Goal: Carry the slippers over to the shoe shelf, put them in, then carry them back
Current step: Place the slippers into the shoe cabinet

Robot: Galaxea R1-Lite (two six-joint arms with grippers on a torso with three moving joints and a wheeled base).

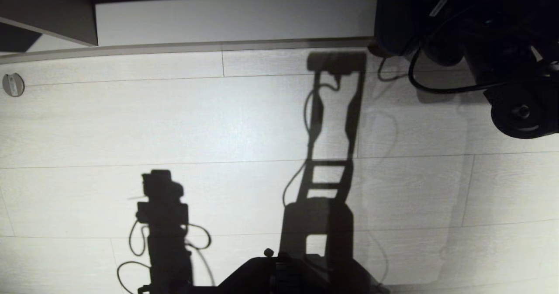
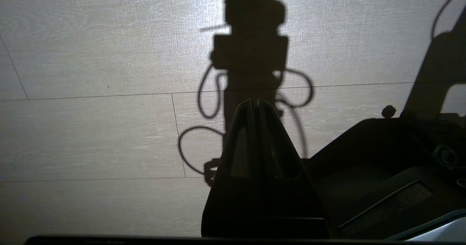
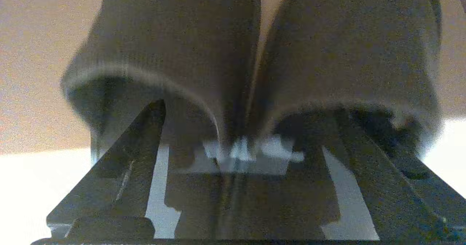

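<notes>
Head view was mostly pale plank floor [image 1: 218,123], crossed by the robot's own shadows. A grey-brown cabinet edge with a pale base board [image 1: 236,19] ran along the far side, likely the shoe shelf, but its inside wasn't visible from there, so what else it held couldn't be told.

Right arm [image 1: 515,88] was reaching in at the far right, low toward that board. Its end was dark and cropped in the head view.

Right wrist view: the slippers [image 3: 174,52] sat side by side directly ahead of the right gripper [image 3: 240,157], open heels facing it, toes pointing away, touching or nearly so along their inner sides. Long axes ran in line with the reach. They appeared to rest on a pale surface against a tan wall, probably inside the compartment. Fingers [image 3: 123,157] were spread wide, one tip at each heel opening, not clamped on anything I could see. Whether the tips touched the fabric couldn't be told.

Left gripper [image 2: 255,105] was closed, empty, parked over bare floor near the base, well away from the slippers.

Judgement: the drop-off looked done. For the return leg the right arm is the nearer one: straight-ahead approach, pinch both inner heel walls together. Risk is catching only one slipper.
</notes>
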